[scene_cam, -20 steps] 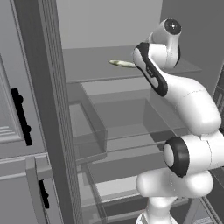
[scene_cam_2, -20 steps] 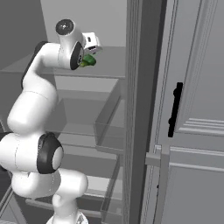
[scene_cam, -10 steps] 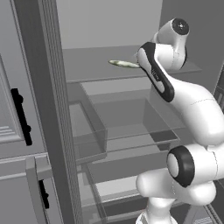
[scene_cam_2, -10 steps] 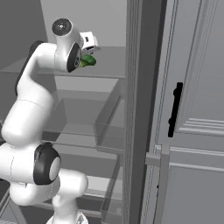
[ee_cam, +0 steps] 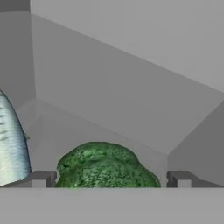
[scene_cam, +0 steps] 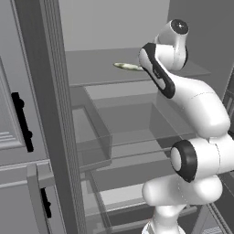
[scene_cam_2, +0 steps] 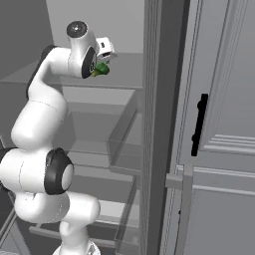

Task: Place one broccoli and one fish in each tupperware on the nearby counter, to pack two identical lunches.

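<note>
Bumpy domed broccoli (ee_cam: 105,166) between fingers (ee_cam: 41,178)

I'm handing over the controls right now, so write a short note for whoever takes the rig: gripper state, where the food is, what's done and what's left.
Gripper: open, holding nothing, a finger tip either side of the broccoli.
Broccoli and a fish lie side by side on the upper shelf of the open fridge. In the left base view the fish shows beside the arm.
Done: arm reached in to the shelf.
Left: nothing packed yet; close on the broccoli, then carry the food to the tupperware.
</note>
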